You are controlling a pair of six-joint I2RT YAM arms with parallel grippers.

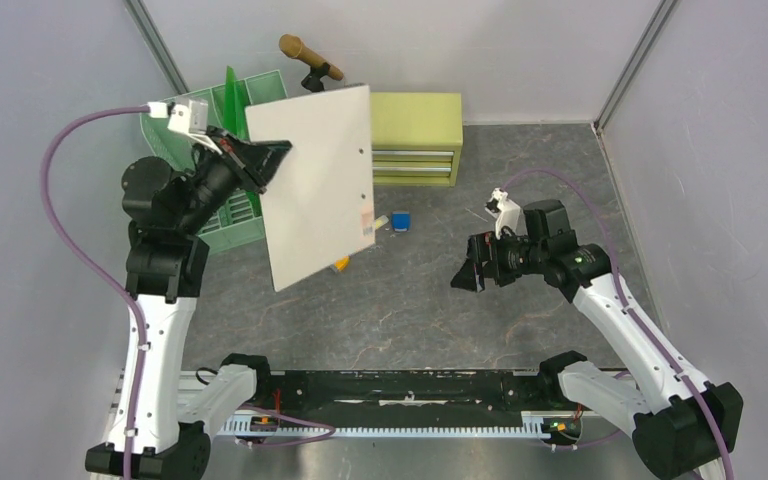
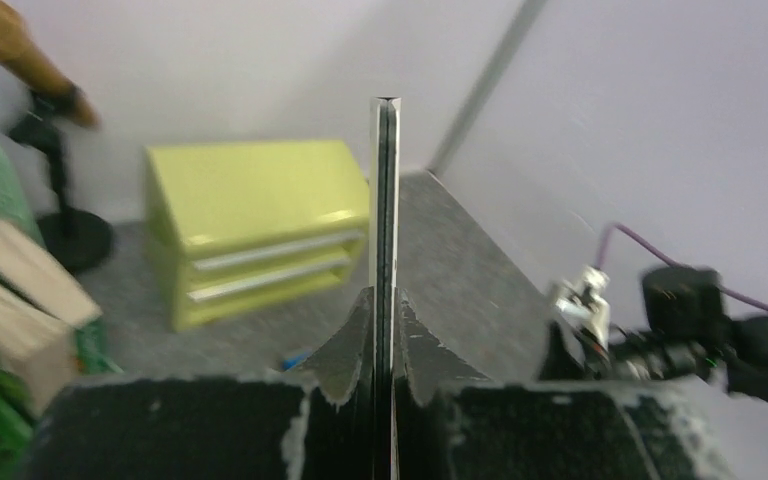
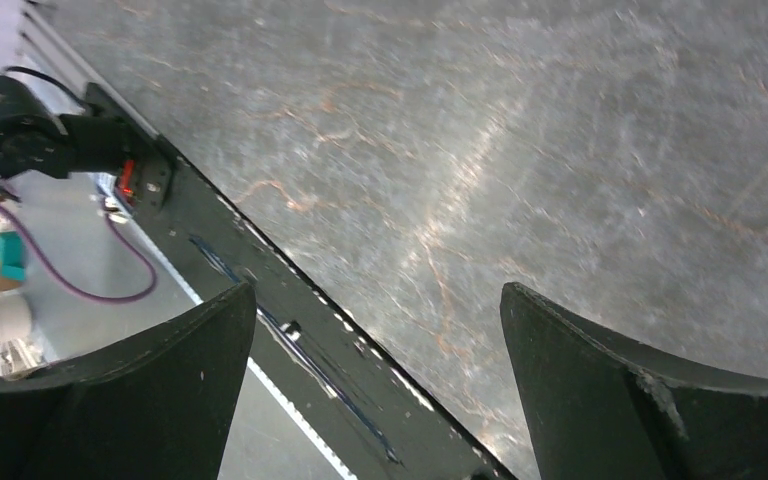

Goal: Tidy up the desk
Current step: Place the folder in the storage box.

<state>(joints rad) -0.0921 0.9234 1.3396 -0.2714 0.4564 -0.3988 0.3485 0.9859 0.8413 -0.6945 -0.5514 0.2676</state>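
Left pincer (image 1: 270, 162) clamped on one edge of a thin white board (image 1: 320, 190), which is lifted clear of the dark veined surface (image 1: 410, 320) (probably for filing in the green rack (image 1: 235, 222) beside it). Right pincer (image 1: 468, 268) spread wide and empty, hovering over bare surface, well apart from the board.

The bench (image 1: 440, 310) is a dark grey, stone-patterned top with faint pale and orange veins, walled in by pale panels. At 12 o'clock a yellow-green two-drawer cabinet (image 1: 416, 137) stands against the far wall. A green plastic rack (image 1: 232, 222) sits at 10 o'clock, by the left wall. Between the two, at about 11 o'clock, stands a black stand with a brown padded top (image 1: 308, 56). Near the centre, just at 6 o'clock of the cabinet, lies a small blue item (image 1: 401, 221), and at its 7 o'clock a small yellow item (image 1: 341, 264), partly hidden.
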